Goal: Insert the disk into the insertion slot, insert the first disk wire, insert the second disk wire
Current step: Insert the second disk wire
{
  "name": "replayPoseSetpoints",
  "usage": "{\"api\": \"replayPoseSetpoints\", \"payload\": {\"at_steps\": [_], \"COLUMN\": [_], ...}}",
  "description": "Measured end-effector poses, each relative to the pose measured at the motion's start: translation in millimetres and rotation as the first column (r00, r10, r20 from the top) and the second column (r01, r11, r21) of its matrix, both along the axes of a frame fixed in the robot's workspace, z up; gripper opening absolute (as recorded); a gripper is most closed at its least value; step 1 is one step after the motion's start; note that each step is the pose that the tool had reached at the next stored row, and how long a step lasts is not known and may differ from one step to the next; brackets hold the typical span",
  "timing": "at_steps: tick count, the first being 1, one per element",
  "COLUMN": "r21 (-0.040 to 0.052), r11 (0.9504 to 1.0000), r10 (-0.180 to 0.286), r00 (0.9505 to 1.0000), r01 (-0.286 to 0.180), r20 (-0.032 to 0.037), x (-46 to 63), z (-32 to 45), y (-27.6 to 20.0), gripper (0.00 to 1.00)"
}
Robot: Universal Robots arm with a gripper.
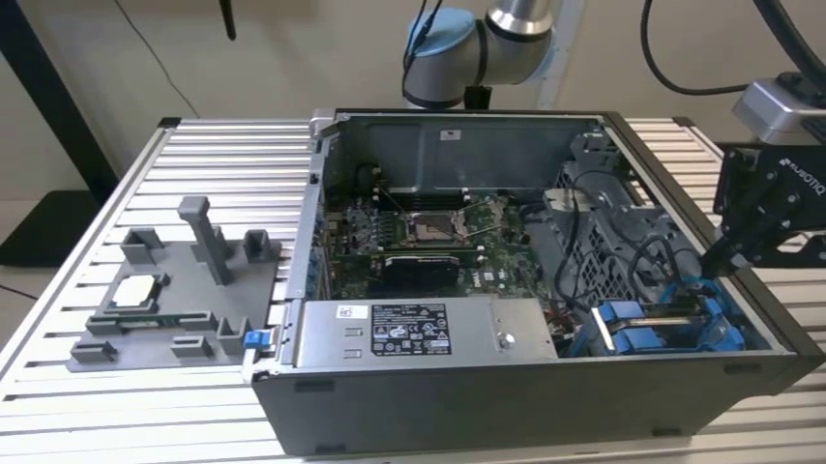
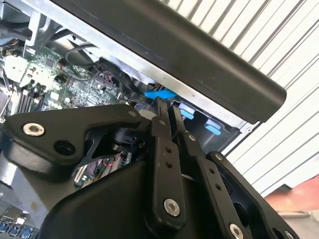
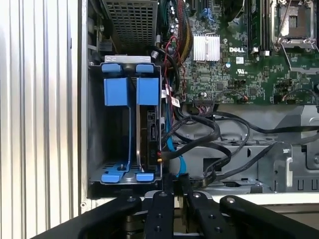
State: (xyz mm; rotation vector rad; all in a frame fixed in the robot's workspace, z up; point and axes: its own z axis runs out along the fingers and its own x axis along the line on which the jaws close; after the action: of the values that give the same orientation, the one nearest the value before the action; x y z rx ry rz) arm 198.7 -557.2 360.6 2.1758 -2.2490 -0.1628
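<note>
One disk (image 3: 148, 134) stands edge-on in the slot (image 3: 94, 124), its long axis running straight away from my jaws, which sit pinched narrow just off its near end beside the blue wire (image 3: 172, 154); whether they grip anything I cannot tell.

The counter (image 1: 207, 164) is ribbed bare metal, silvery with a dull sheen. The computer case (image 1: 516, 406) is matt grey sheet metal, as is the insertion slot (image 3: 94, 124), which carries glossy bright blue plastic fittings (image 3: 118, 92). The gripper (image 2: 166, 103) is matt black with shiny screw heads. The cables (image 3: 209, 134) have smooth black sheathing. The fixture (image 1: 213, 246) looks like matt grey plastic. The power-supply box (image 1: 516, 324) is bare metal with a paper label.
</note>
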Motion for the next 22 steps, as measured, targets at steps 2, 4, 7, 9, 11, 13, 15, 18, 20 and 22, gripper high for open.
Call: {"api": "replayPoseSetpoints", "payload": {"at_steps": [2, 4, 7, 9, 11, 13, 15, 18, 20, 22], "r21": [0.0015, 0.0028, 0.0049, 0.0053, 0.0059, 0.0062, 0.0064, 0.0068, 0.0076, 0.0085], "r11": [1.0, 1.0, 1.0, 1.0, 1.0, 1.0, 1.0, 1.0, 1.0, 1.0], "r10": [0.0, 0.0, 0.0, 0.0, -0.001, 0.0, 0.0, -0.001, -0.002, -0.003], "r00": [1.0, 1.0, 1.0, 1.0, 1.0, 1.0, 1.0, 1.0, 1.0, 1.0], "r01": [0.0, 0.0, 0.0, 0.0, 0.001, 0.0, 0.0, 0.001, 0.002, 0.003], "r20": [0.0, 0.0, 0.0, 0.0, 0.0001, 0.0001, 0.0002, 0.0002, 0.0002, 0.0002], "x": [-0.1, -0.2, -0.4, -0.7, -1.6, -3.0, -5.8, -12.0, -16.7, -21.5], "z": [-0.1, 0.4, 1.1, 3.7, 7.1, 10.3, 13.5, 17.8, 20.9, 23.6], "y": [0.0, -0.1, -0.3, -0.3, -0.4, -0.3, -0.3, -0.3, -0.3, -0.3], "gripper": [0.0, 0.0, 0.0, 0.0, 0.0, 0.0, 0.0, 0.0, 0.0, 0.0]}}
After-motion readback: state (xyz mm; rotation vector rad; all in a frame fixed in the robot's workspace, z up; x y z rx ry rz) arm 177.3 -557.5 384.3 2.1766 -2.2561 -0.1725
